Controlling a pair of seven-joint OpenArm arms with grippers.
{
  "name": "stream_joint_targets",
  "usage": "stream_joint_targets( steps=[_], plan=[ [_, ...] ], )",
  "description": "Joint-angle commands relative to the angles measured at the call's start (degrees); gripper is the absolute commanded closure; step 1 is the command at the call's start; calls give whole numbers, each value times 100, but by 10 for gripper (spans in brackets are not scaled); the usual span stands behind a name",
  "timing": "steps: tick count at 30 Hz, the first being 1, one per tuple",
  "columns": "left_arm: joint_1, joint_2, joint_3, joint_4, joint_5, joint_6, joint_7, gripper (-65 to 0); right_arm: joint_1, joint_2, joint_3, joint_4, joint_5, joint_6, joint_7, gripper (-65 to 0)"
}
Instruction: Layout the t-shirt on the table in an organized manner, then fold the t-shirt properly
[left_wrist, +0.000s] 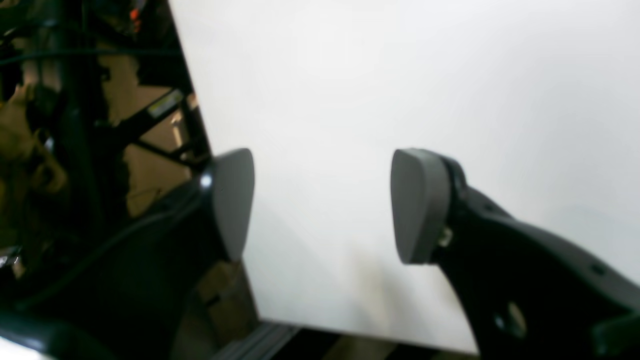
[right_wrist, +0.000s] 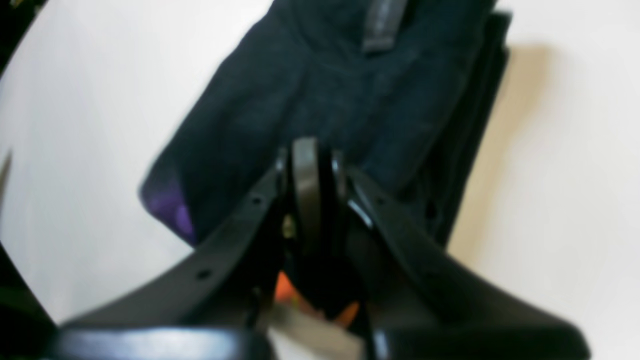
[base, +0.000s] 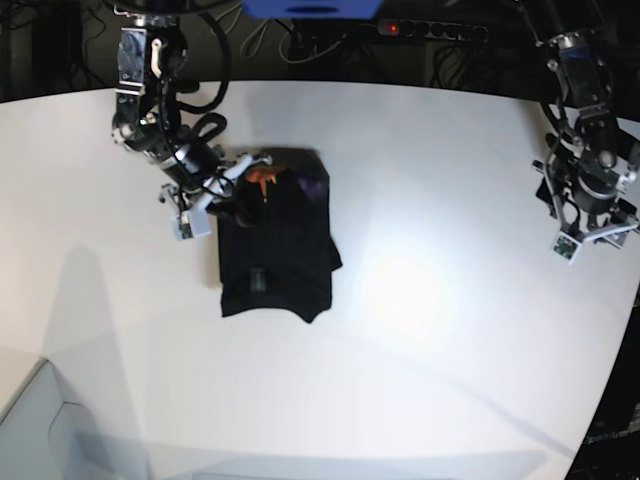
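Folding is nearing its end: right claw (base: 240, 190) is closed above the t-shirt (base: 275, 250) collar; left claw (left_wrist: 320, 205) is hanging wide, awaiting a final tidy fold on the worktop (base: 450, 200)

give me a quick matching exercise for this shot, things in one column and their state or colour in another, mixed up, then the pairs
Column one:
1. t-shirt
2. table
3. left gripper
4. right gripper

Column two:
a. jaws apart over bare tabletop, holding nothing
b. white
c. black, lying in a folded bundle
d. jaws together, at the collar end of the shirt

Pairs: 1-c, 2-b, 3-a, 4-d
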Motion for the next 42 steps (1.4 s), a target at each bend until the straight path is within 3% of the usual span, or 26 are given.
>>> stream_joint_targets(
  steps=[1,7,13,15,19,24,34,38,42],
  plan=[
    [31,-86,-23,111,40,53,-15,-412,31,29,69,-5,32,27,74,-23],
    [268,-50,-226,111,31,53,-15,-412,23,29,69,-84,41,35,74,-22],
    [339,336,-964,287,22,53,37,-408,-452,11,87,1419,41,35,74,-23],
    [383,486,-1219,357,22,53,37,-347,-733,-6,87,2061,41,35,39,-23],
    [673,697,-1571,542,22,53,46,-149,-1402,-6,289,2633,41,9,66,-23],
    [1156,934,-2019,709,22,53,46,-58,-2122,-15,992,2597,41,18,48,-23],
    [2492,1242,-1870,629,-1235,53,46,-39,-3265,-15,1836,2527,41,27,66,-19],
    [2633,1365,-1790,331,-1349,53,46,-39,-3555,-32,2012,2518,41,27,39,-19],
    [2466,1268,-1588,-768,-1314,53,-33,-39,-3740,-173,2038,2272,32,27,74,-19]
  ],
)
